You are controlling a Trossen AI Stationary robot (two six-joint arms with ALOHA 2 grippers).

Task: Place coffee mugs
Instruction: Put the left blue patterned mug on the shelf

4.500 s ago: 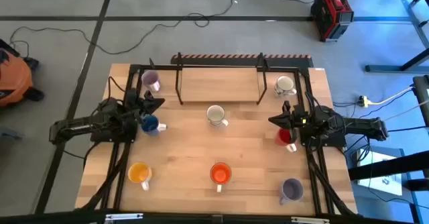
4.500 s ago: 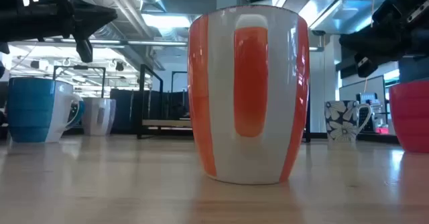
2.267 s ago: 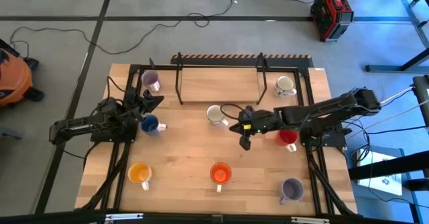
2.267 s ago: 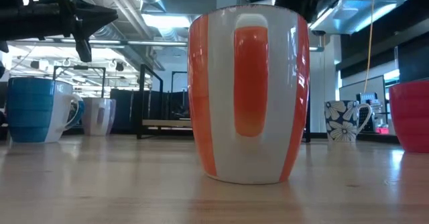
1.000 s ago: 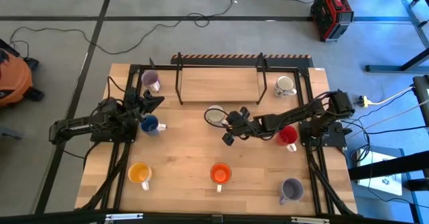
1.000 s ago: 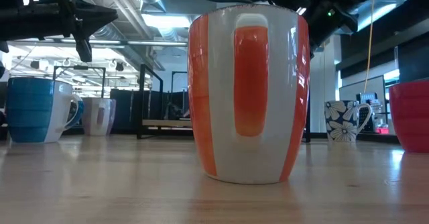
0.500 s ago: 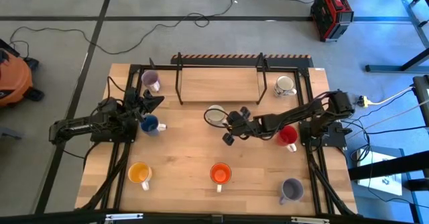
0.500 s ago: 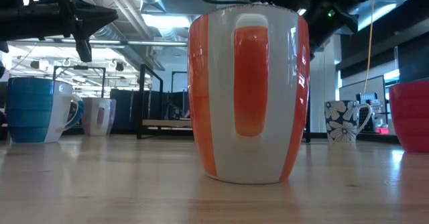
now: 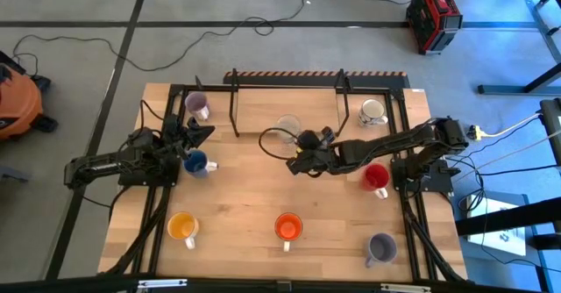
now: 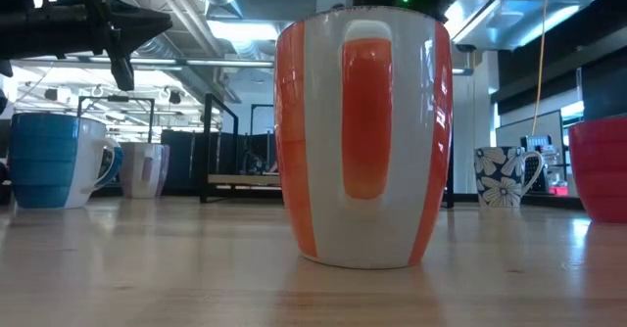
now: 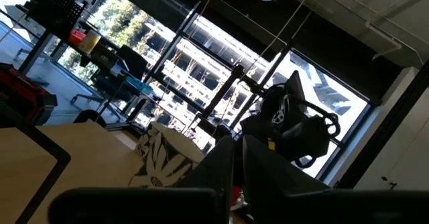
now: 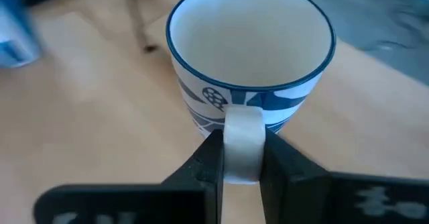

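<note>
My right gripper is shut on the handle of a white mug with a blue rim and blue pattern, at the table's middle just before the rack. My left gripper, shut and holding nothing, hovers at the left by the blue mug. Standing on their bases are a lilac mug, a floral white mug, a red mug, a yellow-orange mug, an orange mug and a second lilac mug. The orange mug fills the low view. My right gripper pinches the white mug's handle between its two fingers, one on each side of the loop. The fingers come from the table's near-right side, slanting slightly down. The mug is upright with its mouth up, lifted off the table.
A black metal rack with a wooden shelf stands along the far edge, right behind the held mug. A cable loop hangs beside my right gripper. The red mug lies under my right forearm. Bare wood lies between the middle and the near row of mugs.
My right gripper, open beside the white mug a second ago, has shut on its handle and moved toward the far edge. The mug has gone with it, from the table's middle to just before the rack.
</note>
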